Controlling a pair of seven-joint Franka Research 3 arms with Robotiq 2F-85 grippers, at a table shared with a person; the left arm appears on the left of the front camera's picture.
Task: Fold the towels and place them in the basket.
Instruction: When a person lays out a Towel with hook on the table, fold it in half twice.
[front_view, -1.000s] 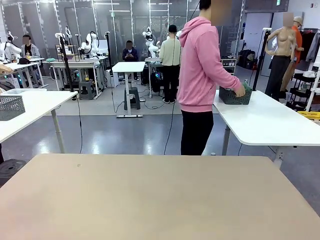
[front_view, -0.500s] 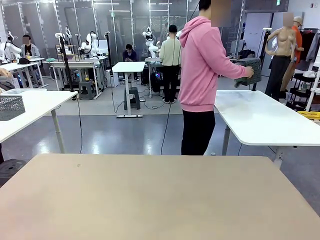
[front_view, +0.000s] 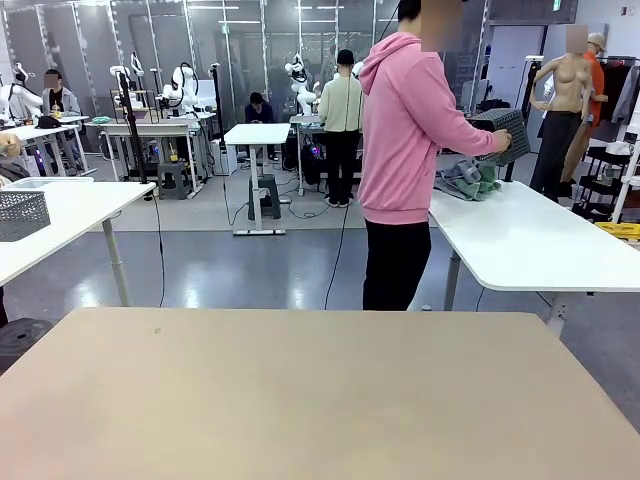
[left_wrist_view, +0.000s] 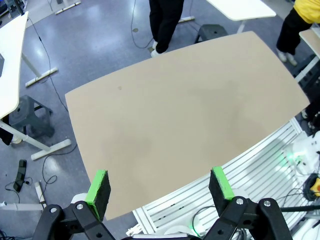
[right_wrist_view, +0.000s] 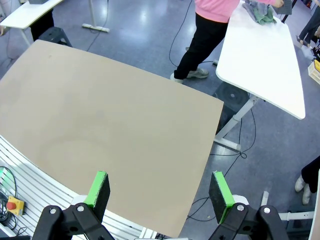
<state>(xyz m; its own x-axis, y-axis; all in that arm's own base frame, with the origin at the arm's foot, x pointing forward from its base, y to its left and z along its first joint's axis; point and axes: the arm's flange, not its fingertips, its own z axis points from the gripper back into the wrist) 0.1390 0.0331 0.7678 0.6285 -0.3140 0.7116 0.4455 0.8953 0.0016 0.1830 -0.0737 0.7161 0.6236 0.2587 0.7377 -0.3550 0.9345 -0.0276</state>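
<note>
- The towels (front_view: 468, 180) lie in a loose, unfolded heap of grey-blue and green on the white counter (front_view: 540, 245) at the far right, near its far end.
- The basket (front_view: 506, 130) is just above that heap, tilted and held in the person's hand (front_view: 496, 146).
- The person (front_view: 405, 130), in a pink hoodie, stands beside the white counter, beyond the beige counter (front_view: 300, 390).
- The beige counter is well apart from the towels and the basket.
- The left gripper (left_wrist_view: 160, 186) hovers high over the beige counter, its jaws wide apart.
- The right gripper (right_wrist_view: 159, 189) hovers over the same counter, its jaws just as wide.
- A second mesh basket (front_view: 22, 213) sits on another white counter at far left.
</note>
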